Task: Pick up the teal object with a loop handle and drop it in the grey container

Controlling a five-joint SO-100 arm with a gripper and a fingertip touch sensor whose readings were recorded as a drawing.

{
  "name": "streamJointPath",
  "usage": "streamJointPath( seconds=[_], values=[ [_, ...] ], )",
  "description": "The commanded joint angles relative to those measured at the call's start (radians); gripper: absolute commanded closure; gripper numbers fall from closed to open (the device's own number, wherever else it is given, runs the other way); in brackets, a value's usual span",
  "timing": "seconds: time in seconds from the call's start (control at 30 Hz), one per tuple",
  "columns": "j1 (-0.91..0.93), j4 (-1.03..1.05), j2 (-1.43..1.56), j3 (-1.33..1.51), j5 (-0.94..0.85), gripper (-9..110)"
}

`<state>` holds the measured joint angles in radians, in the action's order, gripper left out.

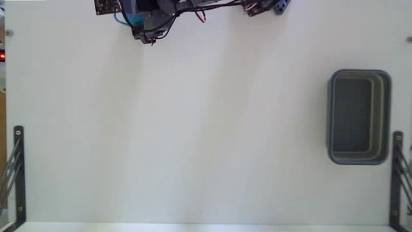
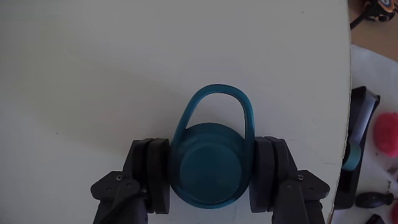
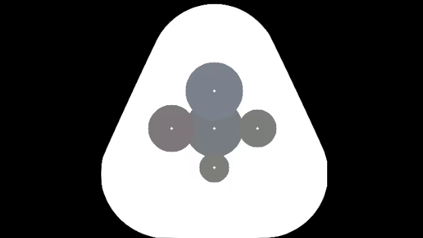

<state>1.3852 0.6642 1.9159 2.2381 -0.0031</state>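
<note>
In the wrist view the teal object with a loop handle [image 2: 210, 167] sits between my two black pads [image 2: 155, 175], which press on its round body from left and right. Its thin loop [image 2: 217, 92] points away from the camera over the white table. My gripper [image 2: 211, 173] is shut on it. The fixed view shows the gripper [image 1: 147, 32] at the table's top edge, left of the middle, under dark arm parts and cables. The grey container [image 1: 359, 116] stands far off at the right side of that view, with nothing in it.
The white table's edge [image 2: 349, 112] runs close by on the right of the wrist view, with a black object [image 2: 357, 149] and something pink [image 2: 385, 134] beyond it. Black metal brackets [image 1: 18, 171] [image 1: 396, 174] stand at the lower left and right of the fixed view.
</note>
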Motion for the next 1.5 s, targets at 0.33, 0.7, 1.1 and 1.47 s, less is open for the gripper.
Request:
streamJointPath(
  seconds=[0.33,0.7,1.1,1.47],
  values=[
    [0.027,0.05,0.051,-0.035,0.003,36],
    [0.027,0.215,0.078,-0.174,0.003,36],
    [0.027,0.404,0.073,-0.368,0.003,36],
    [0.027,0.576,0.036,-0.576,0.003,36]
  ],
)
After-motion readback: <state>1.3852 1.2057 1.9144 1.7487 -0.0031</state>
